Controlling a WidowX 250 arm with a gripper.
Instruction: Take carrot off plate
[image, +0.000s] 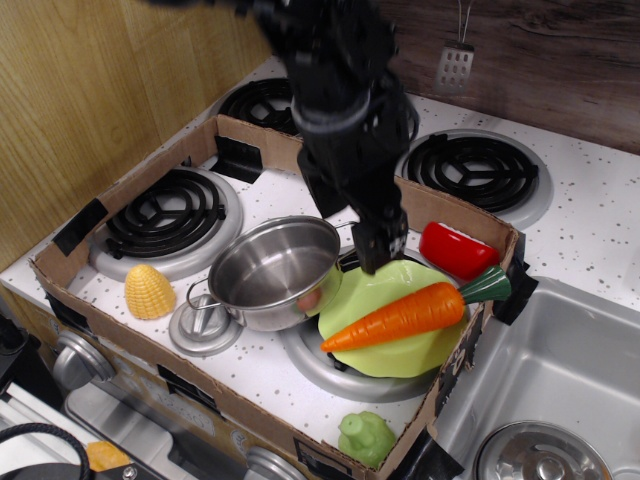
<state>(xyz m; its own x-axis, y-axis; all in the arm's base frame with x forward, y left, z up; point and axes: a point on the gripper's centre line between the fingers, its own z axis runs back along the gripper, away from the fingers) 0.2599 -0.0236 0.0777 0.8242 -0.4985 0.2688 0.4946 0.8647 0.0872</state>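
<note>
The long orange plastic carrot (405, 314) lay across the flat lime-green plastic plate (375, 285). The black end effector (352, 225) hovered at its eleven o'clock, fingers apart, empty.

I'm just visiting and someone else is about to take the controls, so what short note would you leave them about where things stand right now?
Pincer: empty, above the far edge of the plate, next to the steel pot; its jaws look open, with nothing between them.
Carrot: lying across the plate, green stem end pointing toward the red pepper, untouched.
Done: nothing gripped so far.
Left: lower onto the carrot, grip it, lift it and set it down off the plate.
</note>
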